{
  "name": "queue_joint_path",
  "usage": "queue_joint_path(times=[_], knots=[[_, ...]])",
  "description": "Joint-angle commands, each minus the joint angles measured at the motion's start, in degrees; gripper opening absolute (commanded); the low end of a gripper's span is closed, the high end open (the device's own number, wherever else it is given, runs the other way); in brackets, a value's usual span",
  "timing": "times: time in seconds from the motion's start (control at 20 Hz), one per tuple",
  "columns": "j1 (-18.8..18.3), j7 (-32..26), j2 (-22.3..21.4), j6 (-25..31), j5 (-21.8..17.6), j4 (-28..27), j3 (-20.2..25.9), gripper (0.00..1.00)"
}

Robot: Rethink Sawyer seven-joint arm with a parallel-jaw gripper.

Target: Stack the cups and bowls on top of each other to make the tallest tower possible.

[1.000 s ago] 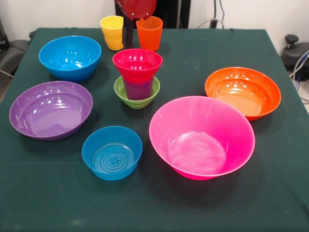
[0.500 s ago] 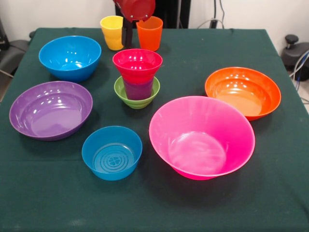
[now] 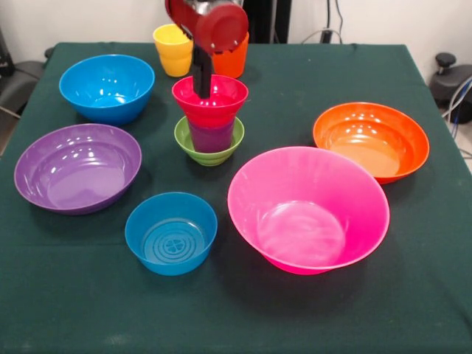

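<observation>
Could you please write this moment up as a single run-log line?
tower: red bowl on purple cup in green bowl | claw: over red bowl, empty | yellow cup, orange cup: unstacked

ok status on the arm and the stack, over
Gripper low over the red bowl topping the stack, holding nothing visible. Yellow cup unstacked. Nothing in the way.

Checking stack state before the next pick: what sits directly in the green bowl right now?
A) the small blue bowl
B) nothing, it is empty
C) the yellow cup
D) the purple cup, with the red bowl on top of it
D: the purple cup stands inside the green bowl and carries the red bowl on its rim, while the yellow cup stands apart at the far edge of the table.
</observation>
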Motion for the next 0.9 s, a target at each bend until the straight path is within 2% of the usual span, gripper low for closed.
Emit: queue_joint_path(times=[0.05,0.55,0.8,0.9], knots=[[-0.2,-22.0,5.0,8.5,-6.5,-6.7,7.5,0.00],[1.3,-25.2,8.5,11.7,-4.8,-13.2,7.1,0.00],[3.0,-23.7,8.6,9.7,-4.7,-12.0,5.7,0.00],[3.3,-26.9,8.0,10.5,-6.3,-12.0,5.5,0.00]])
